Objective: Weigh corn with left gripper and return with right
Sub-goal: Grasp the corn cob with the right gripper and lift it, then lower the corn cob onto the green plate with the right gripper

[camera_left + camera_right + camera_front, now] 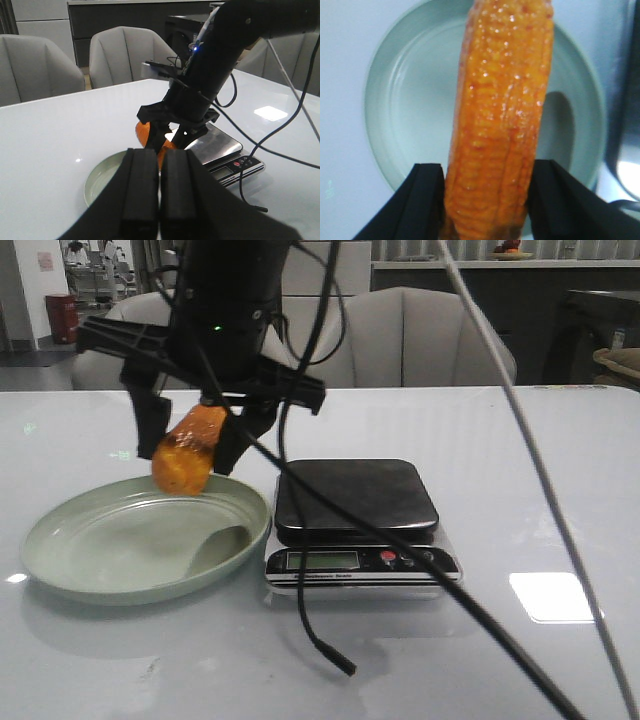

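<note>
One cob, two grippers, three views.

Front: corn [188, 455] pinched in right gripper [190, 447], hanging tilted over far rim of plate [60, 585] – clear of the plate, lower end pointing down. Black fingers on either side of the cob. Scale [355, 495] just right of plate, pan bare. Loose cable [300, 570] trailing across scale front down to table [520, 490]. Left gripper not made out from this side.

Left wrist: left gripper [160, 152] mostly closed, fingers [142, 185] a narrow gap apart, nothing between them. Beyond them, right gripper [167, 142] reaching down with corn [144, 134] – only an orange patch showing behind the claw. Plate [97, 182] underneath, partly hidden; scale [220, 145] beside it.

Right wrist: corn [500, 125] filling mid-frame, clamped near one end in right gripper [490, 200], jaws spread only as wide as the cob. Glossy, bumpy kernels. Plate [400, 100] directly below, cob's shadow on it. Edge of scale [627, 150] alongside plate.
</note>
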Robot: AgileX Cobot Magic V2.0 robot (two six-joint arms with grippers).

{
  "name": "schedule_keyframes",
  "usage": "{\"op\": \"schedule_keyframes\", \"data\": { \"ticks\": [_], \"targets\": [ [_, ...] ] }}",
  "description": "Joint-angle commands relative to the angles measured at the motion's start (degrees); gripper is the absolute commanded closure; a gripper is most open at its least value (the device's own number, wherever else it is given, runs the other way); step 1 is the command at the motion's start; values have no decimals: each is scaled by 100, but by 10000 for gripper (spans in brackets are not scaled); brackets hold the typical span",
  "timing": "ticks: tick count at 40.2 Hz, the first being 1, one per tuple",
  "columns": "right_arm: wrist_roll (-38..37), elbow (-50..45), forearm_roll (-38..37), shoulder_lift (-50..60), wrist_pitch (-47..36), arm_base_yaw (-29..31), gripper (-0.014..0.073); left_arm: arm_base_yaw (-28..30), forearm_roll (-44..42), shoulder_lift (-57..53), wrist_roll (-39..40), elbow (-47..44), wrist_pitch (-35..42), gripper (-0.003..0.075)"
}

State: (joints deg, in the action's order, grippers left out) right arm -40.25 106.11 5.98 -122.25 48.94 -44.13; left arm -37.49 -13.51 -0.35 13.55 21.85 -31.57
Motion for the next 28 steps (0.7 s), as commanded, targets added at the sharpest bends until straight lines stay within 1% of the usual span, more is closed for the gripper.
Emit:
{"op": "schedule_keyframes", "data": {
  "ticks": [1,6,9,13,17,20,23,28],
  "targets": [
    [82,181,87,159,-386,-51,383,-6,-41,58,15,148,430,587],
    [82,181,134,-72,-412,-118,380,-6,-41,58,15,148,430,587],
    [82,181,148,-188,-412,-151,342,-6,-41,58,15,148,430,587],
    [109,187,148,-260,-506,-215,228,-6,-41,58,15,148,430,587],
    [145,187,148,-260,-689,-234,86,-6,-41,58,15,148,430,587],
    [145,194,148,-255,-764,-234,20,-6,-41,58,15,148,430,587],
    [145,298,148,-242,-608,-227,-6,-6,-41,58,15,148,430,587],
    [286,590,143,-200,-133,-146,-4,-6,-41,58,15,148,430,587]
  ]
}}
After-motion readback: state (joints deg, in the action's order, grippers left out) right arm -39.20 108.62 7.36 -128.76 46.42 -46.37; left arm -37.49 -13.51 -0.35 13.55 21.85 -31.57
